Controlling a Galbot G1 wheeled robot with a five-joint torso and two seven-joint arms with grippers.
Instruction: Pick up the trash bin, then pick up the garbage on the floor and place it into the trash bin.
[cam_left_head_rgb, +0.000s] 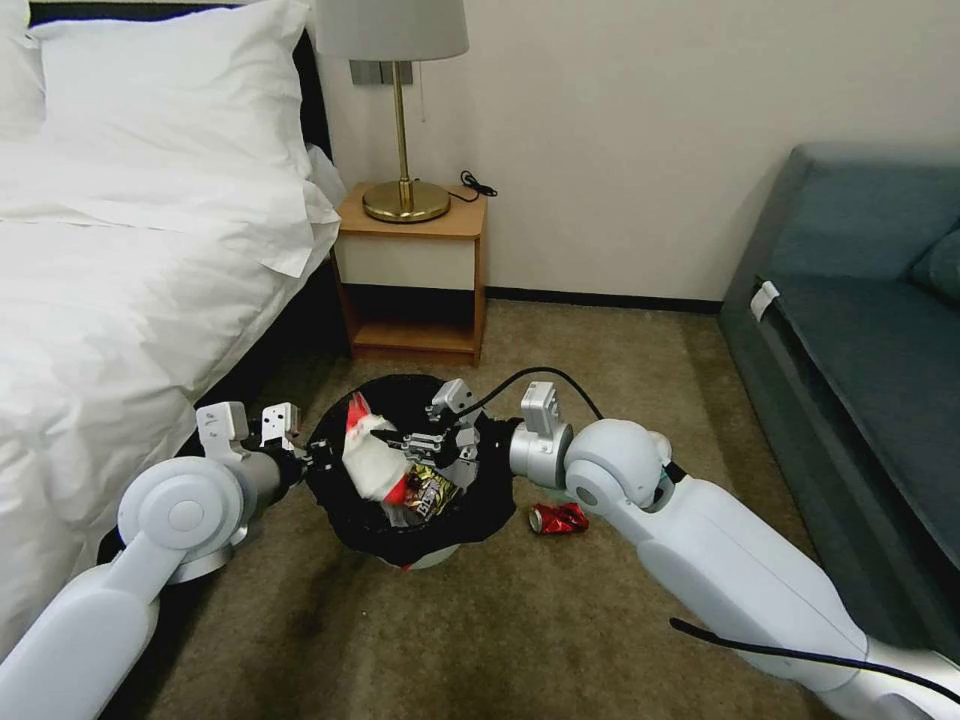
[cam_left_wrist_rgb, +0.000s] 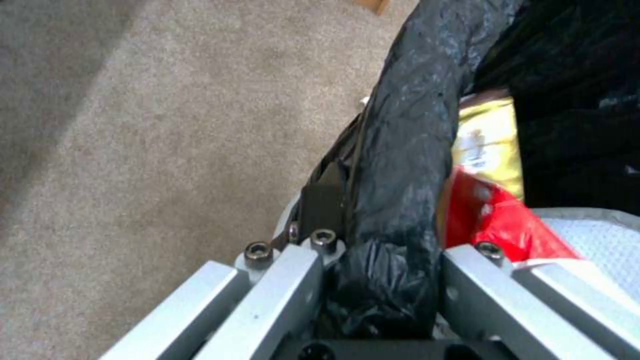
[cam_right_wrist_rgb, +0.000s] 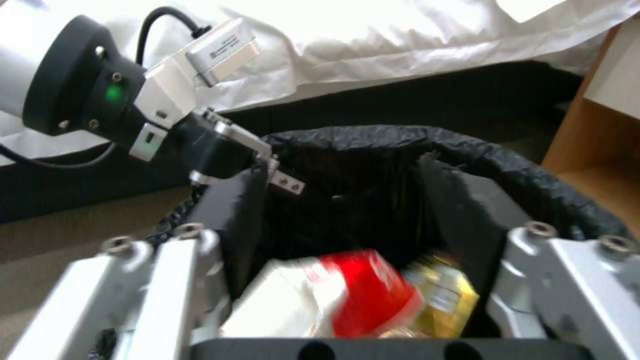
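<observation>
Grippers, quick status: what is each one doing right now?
Left gripper: shut on the trash bin rim.
Right gripper: open above the bin, fingers spread, nothing held; wrappers lie in the bin beneath it.

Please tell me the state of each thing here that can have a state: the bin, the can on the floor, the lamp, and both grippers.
trash bin: upright, holding litter, rim clamped by the left gripper.
left gripper: jaws shut on the bin's rim.
right gripper: over the bin's mouth, jaws open, nothing between them.
red can: crushed, lying on the carpet beside the bin.
lamp: upright on the nightstand, unlit.
</observation>
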